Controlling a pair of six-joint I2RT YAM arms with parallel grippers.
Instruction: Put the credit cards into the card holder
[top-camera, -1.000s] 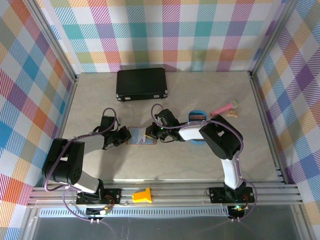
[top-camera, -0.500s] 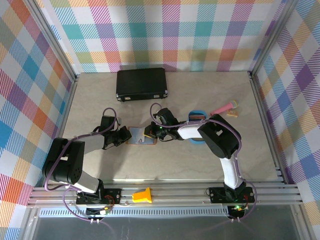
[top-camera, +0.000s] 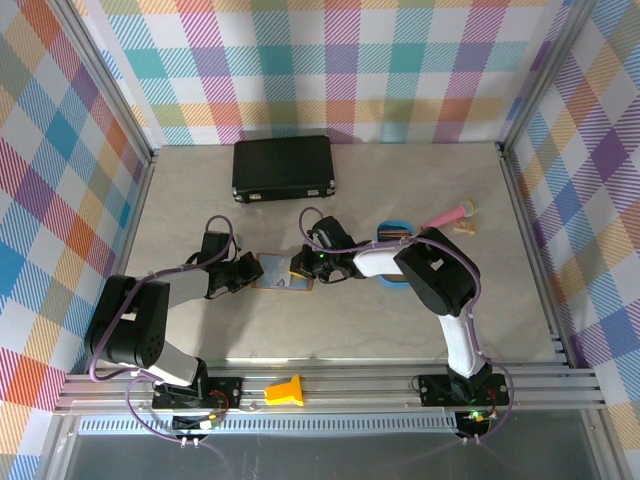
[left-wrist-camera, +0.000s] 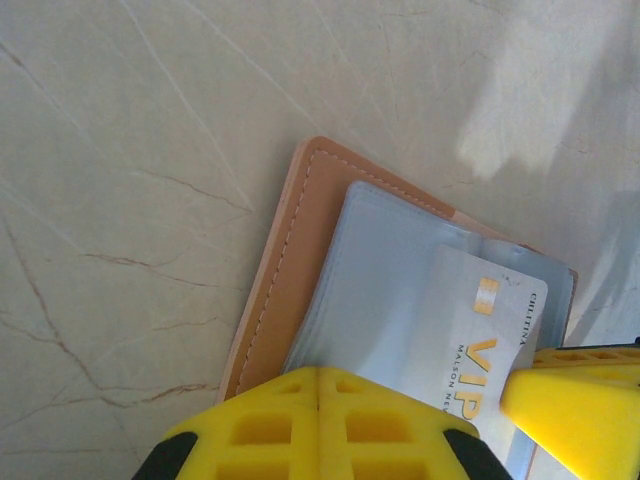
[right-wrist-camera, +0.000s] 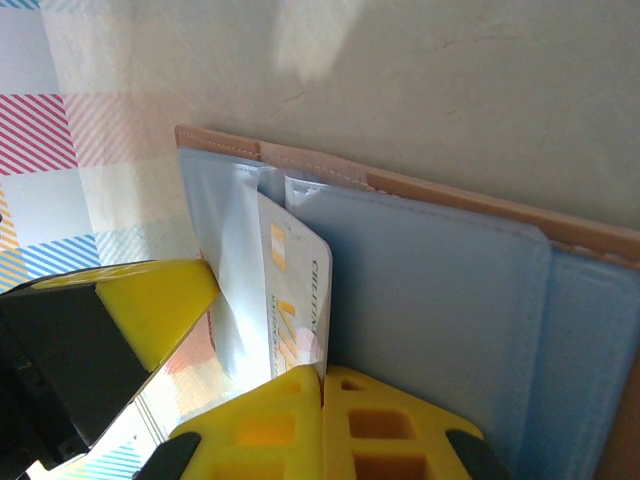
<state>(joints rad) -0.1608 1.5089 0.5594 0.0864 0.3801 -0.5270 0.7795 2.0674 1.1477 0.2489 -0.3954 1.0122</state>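
Card (right-wrist-camera: 295, 290), half in a pocket of the open holder (top-camera: 283, 271) lying mid-table, seems pinched by the closed right gripper (right-wrist-camera: 322, 385) and should be slid left, flat and square, with the holder steadied by the closed left gripper (left-wrist-camera: 318, 385).

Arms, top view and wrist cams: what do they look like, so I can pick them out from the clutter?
Both match. The left arm and right arm have black joint housings joined by pale grey-white links, with a thin purple cable looping along each. The left gripper and right gripper carry bright yellow fingers with moulded square pockets, set on black mounts.
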